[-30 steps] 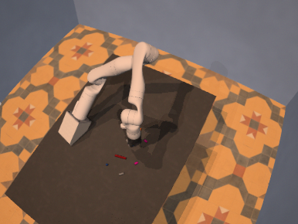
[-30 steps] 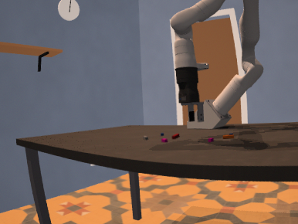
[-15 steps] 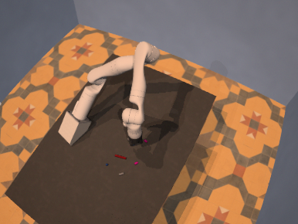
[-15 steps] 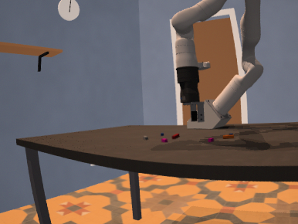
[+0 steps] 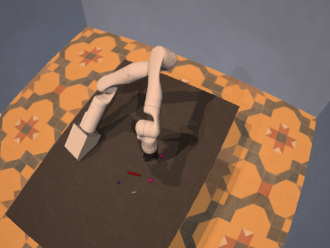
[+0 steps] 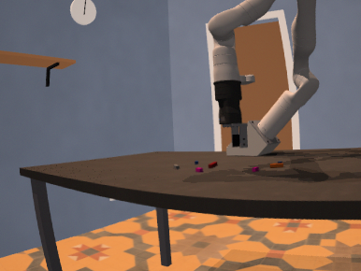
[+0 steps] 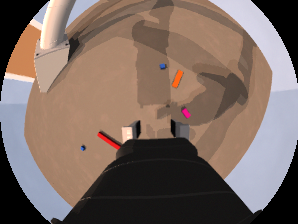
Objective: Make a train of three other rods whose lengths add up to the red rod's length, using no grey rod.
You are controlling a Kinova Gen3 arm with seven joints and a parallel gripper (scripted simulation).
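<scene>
Across the exterior view from the left, a round wall clock hangs above a wooden wall shelf; marks on its pale face are too small to read. The dark table has its left corner well apart from the nearest rod, the grey rod.

Next come a blue rod and a magenta rod, then the red rod, its near end hidden behind the gripper in the wrist view. These four lie apart, with room around each.

The two-finger gripper points down above the table, its fingers spread wide with nothing between them. Behind it stands the arm's wedge-shaped mount.

Farther right are the second magenta rod, the orange rod and, partly behind that, another blue rod. The wrist view shows gaps between these three, turned differently; all sit well inside the table's edges, and the orange rod is hidden under the arm from the top.

The arm's wrist has shifted slightly rightward in the top view, carrying the tool with it; the tool has also turned, its fingers appearing closer together from the exterior.
</scene>
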